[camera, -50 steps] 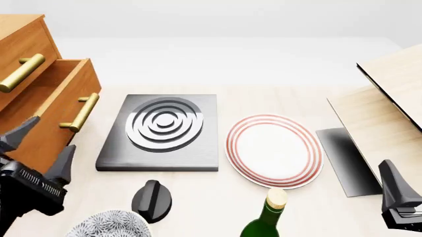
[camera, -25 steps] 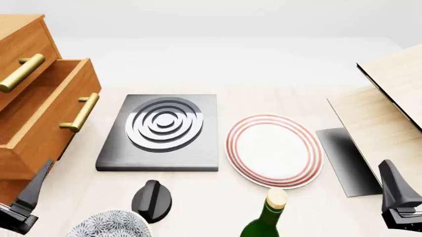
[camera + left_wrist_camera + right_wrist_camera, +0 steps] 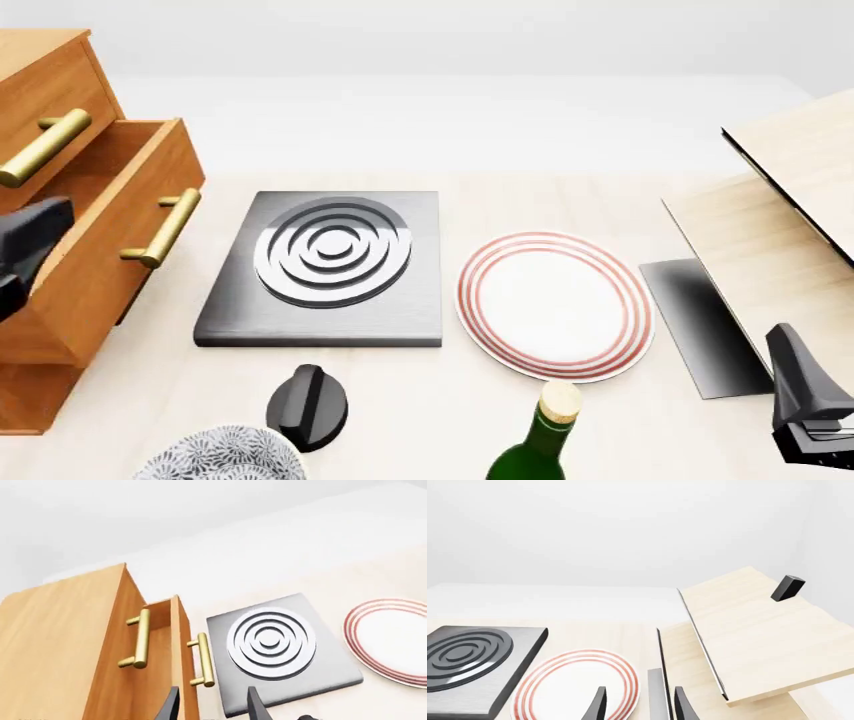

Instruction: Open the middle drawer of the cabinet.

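The middle drawer [image 3: 114,235] was seen pulled out from the cabinet [image 3: 40,80] at the surface's [image 3: 561,200] left. The left fingers [image 3: 252,707] were spread and empty, as were the right fingers [image 3: 681,709].

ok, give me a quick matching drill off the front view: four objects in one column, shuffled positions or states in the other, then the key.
Things:
1. middle drawer
2. hob plate
3. striped plate
4. green bottle

Places or states:
A. near edge, just in front of the striped plate
B. pulled out of the cabinet
C. between the cabinet and the striped plate
D. between the hob plate and the pale boards

Pairs: 1-B, 2-C, 3-D, 4-A
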